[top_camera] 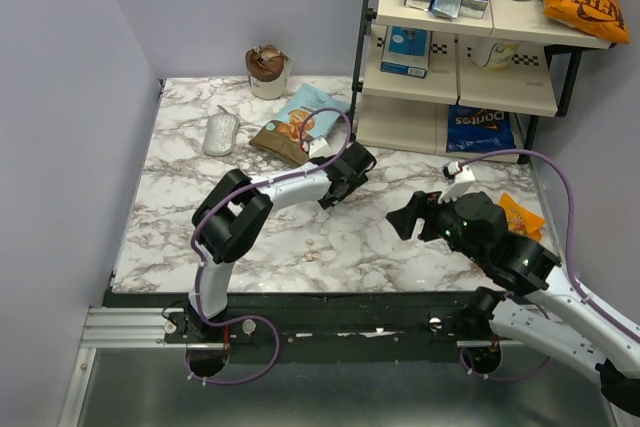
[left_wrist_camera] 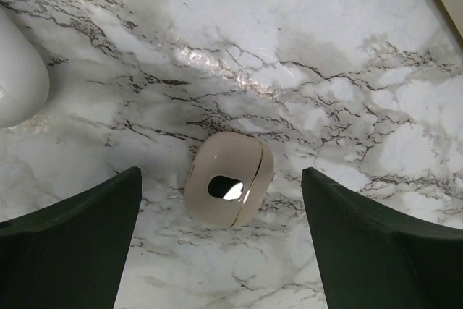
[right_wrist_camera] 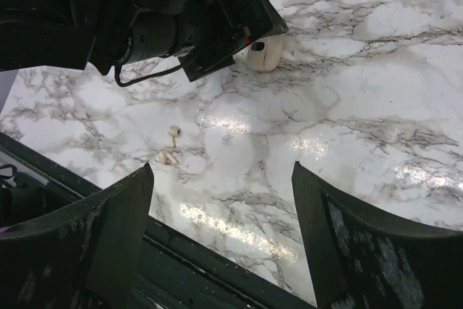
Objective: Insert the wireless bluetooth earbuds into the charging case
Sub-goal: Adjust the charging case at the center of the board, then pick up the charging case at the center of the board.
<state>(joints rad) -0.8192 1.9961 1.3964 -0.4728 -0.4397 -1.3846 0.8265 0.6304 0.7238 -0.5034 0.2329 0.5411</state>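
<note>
Nearest the left wrist lens, two dark fingers (left_wrist_camera: pixel 72 244) stand wide apart at the bottom corners, so the left gripper (top_camera: pixel 346 181) is open and holds nothing. The charging case (left_wrist_camera: pixel 229 188) lies on the marble table (top_camera: pixel 180 197), centred between those fingers and touching neither. A seam runs across the case roughly square to the closing line. It looks shut, though the dark oval on its top could be a reflection or a window, and I cannot say which. In this view the case is about as broad as it is long, so no axis clearly favours a grip.

The right gripper (right_wrist_camera: pixel 222 179) is also spread wide and empty, hanging over bare marble. The wireless bluetooth earbuds (right_wrist_camera: pixel 170 145) lie ahead of it and to its left, close together and well apart from the case. They sit on the near side of the case, toward the table's front edge. One seems to point its stem away from the other, but both are too small to be sure.

In the overhead view the left gripper is clearly closer to the earbuds. The right one is free and faces them, while the left is already over the case, so the split looks natural. There is open marble all round both case and earbuds. The front edge just beyond the earbuds is the one boundary to watch, since a nudge could roll them off.
</note>
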